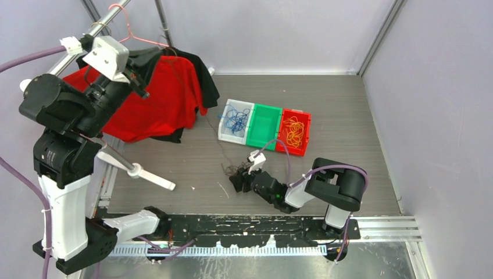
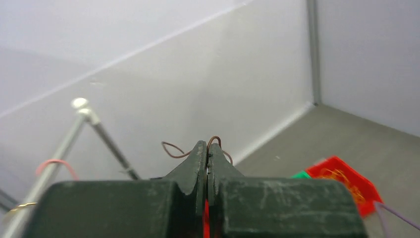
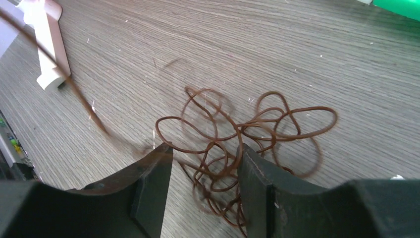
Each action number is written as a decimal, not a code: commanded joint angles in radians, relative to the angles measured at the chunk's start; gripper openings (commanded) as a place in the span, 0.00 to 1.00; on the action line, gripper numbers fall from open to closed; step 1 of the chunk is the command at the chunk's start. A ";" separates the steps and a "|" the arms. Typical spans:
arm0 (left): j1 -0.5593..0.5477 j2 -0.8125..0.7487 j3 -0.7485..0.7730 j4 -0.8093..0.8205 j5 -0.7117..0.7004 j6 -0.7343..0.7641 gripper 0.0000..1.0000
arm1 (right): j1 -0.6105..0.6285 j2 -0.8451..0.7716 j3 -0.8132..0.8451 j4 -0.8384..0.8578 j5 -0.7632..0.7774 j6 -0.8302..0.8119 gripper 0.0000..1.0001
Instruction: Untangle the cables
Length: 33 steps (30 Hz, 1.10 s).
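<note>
A clump of dark brown cables (image 1: pixel 231 169) lies on the grey table in front of the bins. My right gripper (image 1: pixel 236 181) is open, low over it. In the right wrist view the jaws (image 3: pixel 203 151) stand on either side of the near part of the clump (image 3: pixel 236 128). My left gripper (image 1: pixel 142 89) is raised high at the far left, shut on a thin brown strand (image 2: pixel 214 137) pinched at its tips (image 2: pixel 208 147). A taut strand (image 3: pixel 81 96) runs up and to the left from the clump. Blue cables (image 1: pixel 235 119) lie in the white bin, yellow-orange cables (image 1: pixel 295 131) in the red bin.
The white bin (image 1: pixel 223 131), a green bin (image 1: pixel 264 124) with nothing showing in it and the red bin (image 1: pixel 306 123) stand side by side at mid-table. A red and black garment (image 1: pixel 168 96) hangs on a rack at the back left. A white rod (image 1: pixel 139 171) lies left of the clump.
</note>
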 commanded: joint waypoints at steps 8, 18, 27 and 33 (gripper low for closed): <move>-0.002 0.027 0.088 0.460 -0.268 0.179 0.00 | 0.002 0.011 -0.039 0.078 -0.004 0.046 0.53; -0.002 0.075 0.178 0.799 -0.365 0.279 0.00 | 0.004 -0.006 -0.046 0.044 -0.001 0.042 0.56; -0.002 0.184 0.379 0.829 -0.314 0.321 0.00 | 0.004 0.017 -0.059 0.050 -0.004 0.057 0.57; -0.002 0.146 0.299 0.775 -0.248 0.248 0.00 | 0.004 -0.033 -0.039 0.009 -0.015 0.047 0.57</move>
